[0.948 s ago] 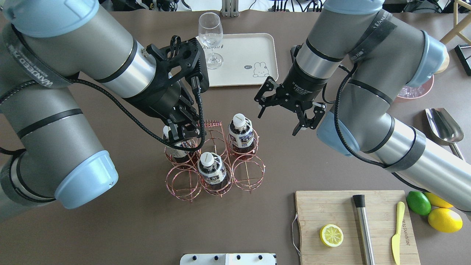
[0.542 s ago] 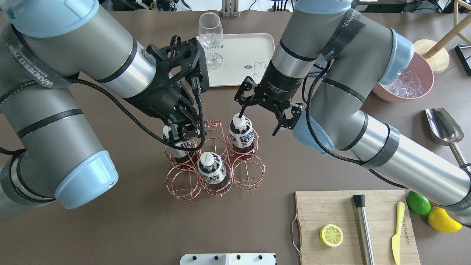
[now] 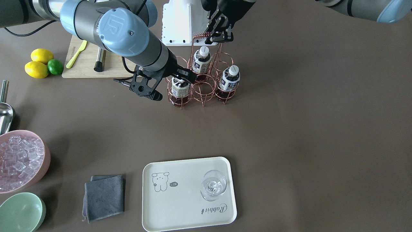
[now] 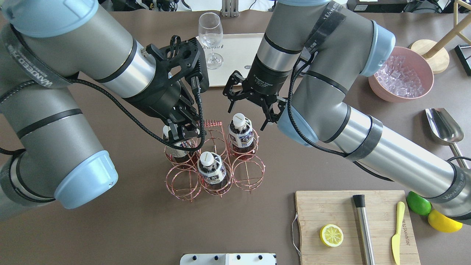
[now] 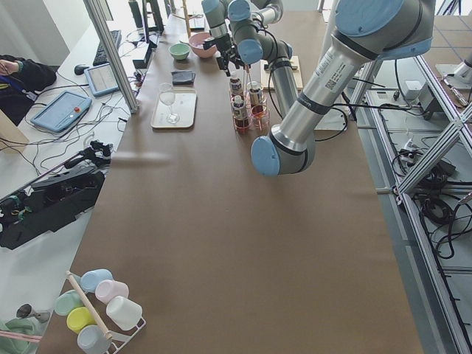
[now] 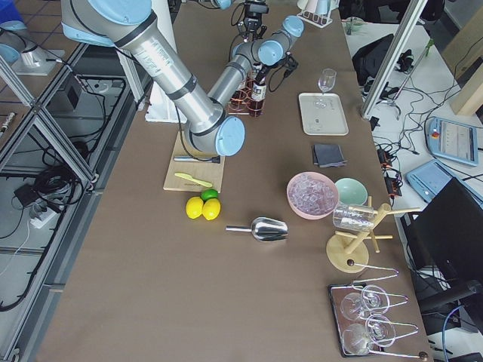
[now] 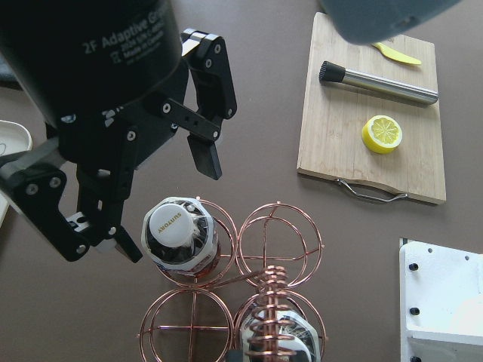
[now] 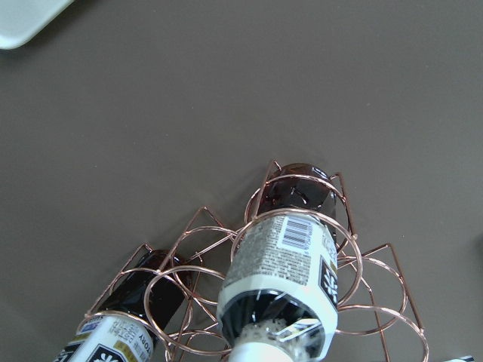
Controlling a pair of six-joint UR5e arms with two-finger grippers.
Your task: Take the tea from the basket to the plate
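Right claw (image 4: 246, 117): spread wide over the tea (image 4: 241, 134) cap, holding nothing | Tea: upright in a corner ring of the basket (image 7: 273, 313) | Left claw (image 3: 218, 38): closed on the basket handle | Plate (image 3: 180, 206): well apart across the counter (image 3: 289, 129), glass (image 3: 214, 185) at one end

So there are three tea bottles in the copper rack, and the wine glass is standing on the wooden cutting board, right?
Not quite. The three tea bottles are in the copper rack, but the wine glass stands on the cream tray, not on the cutting board. The front-facing view shows it clearly, with the glass near the tray's corner by the "Rabbit" lettering.
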